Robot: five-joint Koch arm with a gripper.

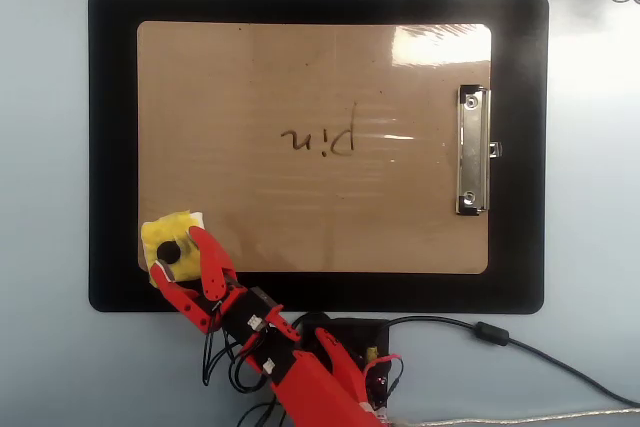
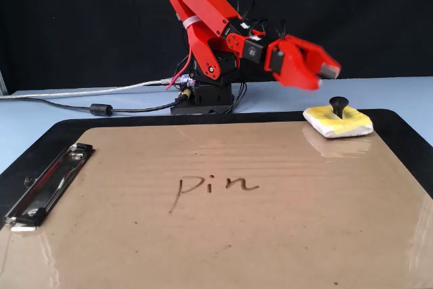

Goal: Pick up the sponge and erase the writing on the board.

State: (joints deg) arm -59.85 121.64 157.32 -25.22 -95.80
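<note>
The yellow sponge [image 1: 165, 229] with its black knob lies on the lower left corner of the tan board [image 1: 300, 217] in the overhead view, and at the far right of the board [image 2: 237, 235] in the fixed view [image 2: 338, 124]. The writing "pin" [image 1: 320, 139] sits mid-board, untouched [image 2: 213, 186]. My red gripper [image 1: 175, 252] is open, its jaws spread over the sponge's knob. In the fixed view the gripper [image 2: 328, 72] hovers above the sponge, a little to its left, and does not touch it.
The board lies on a black mat [image 1: 110, 147]. A silver clip [image 1: 472, 152] is on the board's right short side in the overhead view. My arm's base [image 2: 206, 96] and a black cable [image 1: 500, 337] sit beyond the mat's edge.
</note>
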